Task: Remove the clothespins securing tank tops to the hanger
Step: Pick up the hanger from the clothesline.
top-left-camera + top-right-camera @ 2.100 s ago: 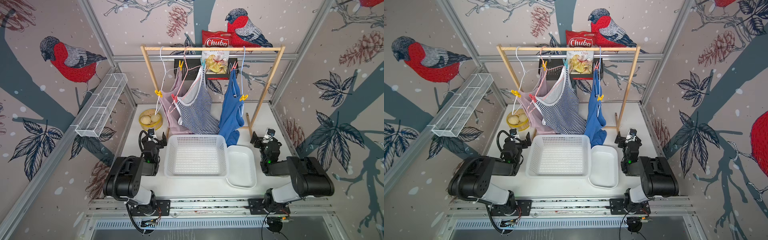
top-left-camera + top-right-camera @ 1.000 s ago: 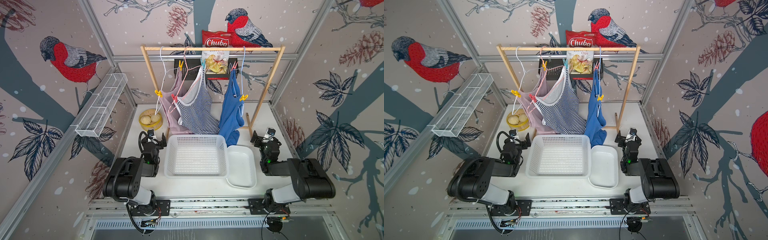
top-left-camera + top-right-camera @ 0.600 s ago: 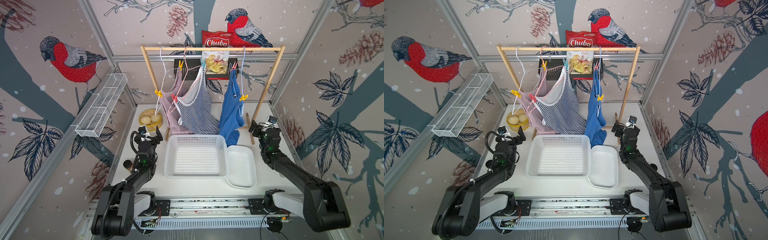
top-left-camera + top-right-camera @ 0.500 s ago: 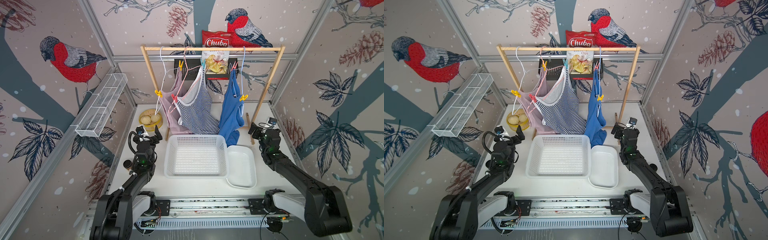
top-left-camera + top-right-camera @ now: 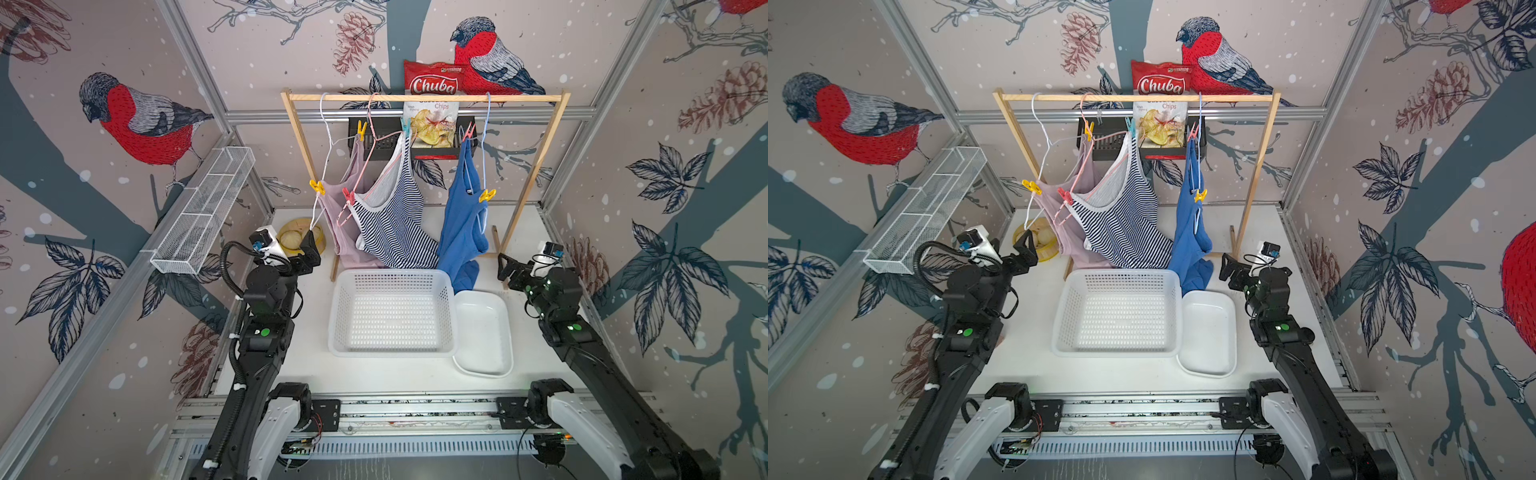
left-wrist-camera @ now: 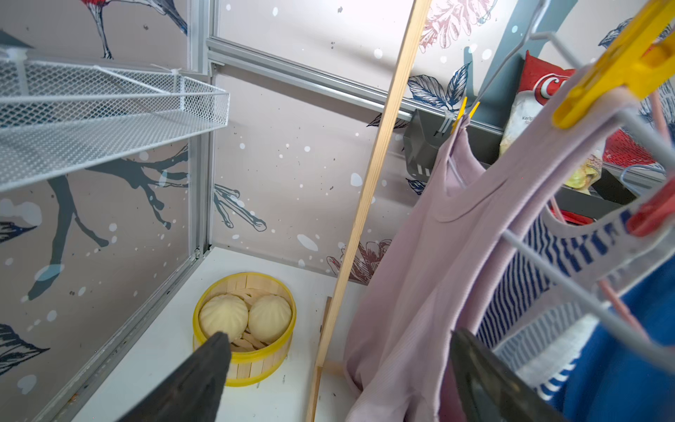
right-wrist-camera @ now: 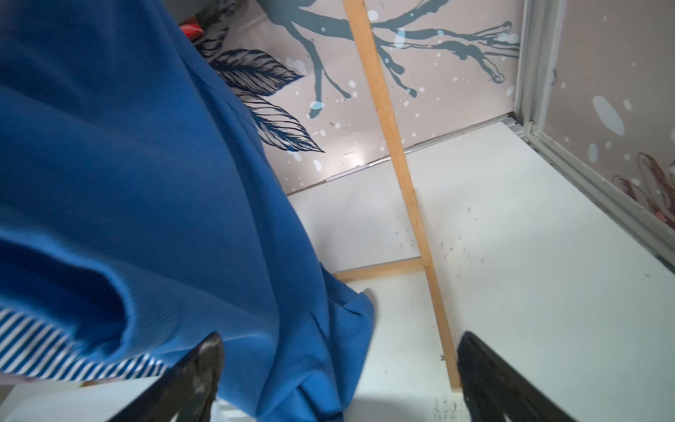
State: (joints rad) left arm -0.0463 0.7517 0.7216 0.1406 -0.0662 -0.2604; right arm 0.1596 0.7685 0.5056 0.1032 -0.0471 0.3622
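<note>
Left wrist view shows the left gripper (image 6: 341,336) with its jaws spread wide and nothing between them. It is raised beside the wooden rack (image 5: 415,98), near the post on that arm's side.

The nearest target is the lower yellow clothespin (image 6: 613,65). It pinches the strap of the pink tank top (image 6: 420,277) onto the white hanger (image 5: 328,137), close to that same post and well above the jaws. Its long axis slants, with the biting end down on the strap and the handle end up and away. My judgement is that the gripper must rise and turn so its jaws close across those handles.

None of the 6 clothespins (image 5: 361,130) is off yet. All 3 tank tops hang under the rack's rail.

The right gripper (image 7: 339,339) is equally wide and empty. It is raised in front of the rack's opposite post, to the right of the blue tank top (image 7: 146,164). The outer yellow clothespin (image 5: 487,195) on that top sits well above it.

The left arm looks nearer to its peg, so it seems to be the 1 to move first.
</note>
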